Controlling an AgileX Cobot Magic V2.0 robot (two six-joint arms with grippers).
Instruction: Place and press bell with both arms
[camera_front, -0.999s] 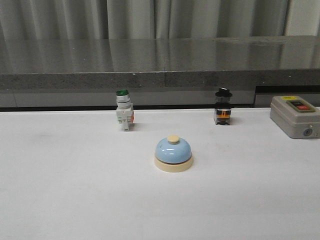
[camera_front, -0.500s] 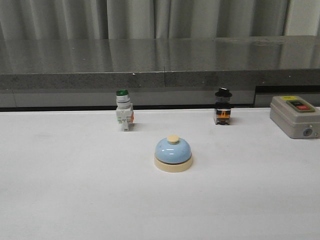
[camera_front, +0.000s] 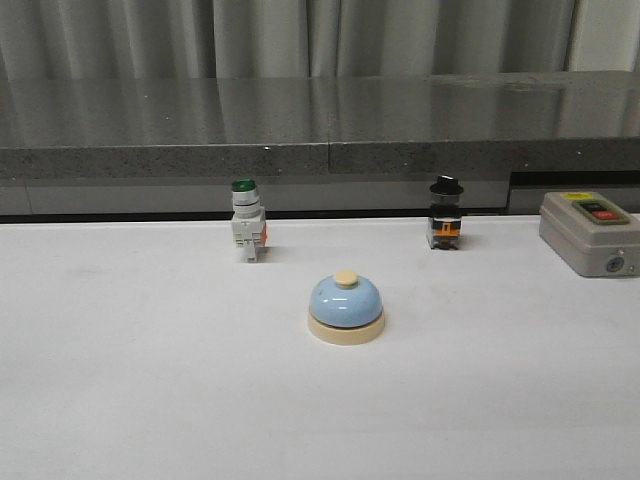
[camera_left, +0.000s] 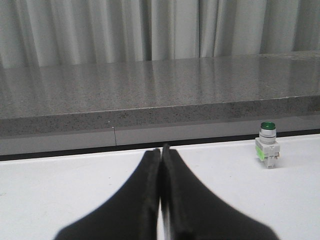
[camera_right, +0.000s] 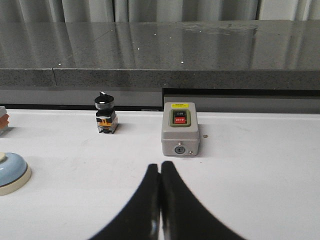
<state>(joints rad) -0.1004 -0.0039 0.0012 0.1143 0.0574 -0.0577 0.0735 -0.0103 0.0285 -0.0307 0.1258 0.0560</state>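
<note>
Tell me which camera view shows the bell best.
The front view: the whole bell sits mid-table, unobstructed, with its blue dome, cream base and top button all visible. The right wrist view catches only part of it, cut off at the picture's edge. The left wrist view does not show it at all.

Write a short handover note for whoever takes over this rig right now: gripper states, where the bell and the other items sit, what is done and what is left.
Left gripper: shut, empty, well above the table, the green-capped switch ahead of it.
Right gripper: shut, empty, facing the grey on/off box; the black-knobbed switch stands beside that box.
Bell: upright on the table, about centre, in front of and between the two switches. Neither arm shows in the front view; nothing touches the bell.
Done: nothing that shows.
Left: bring both arms in, place the bell, press its cream button.
</note>
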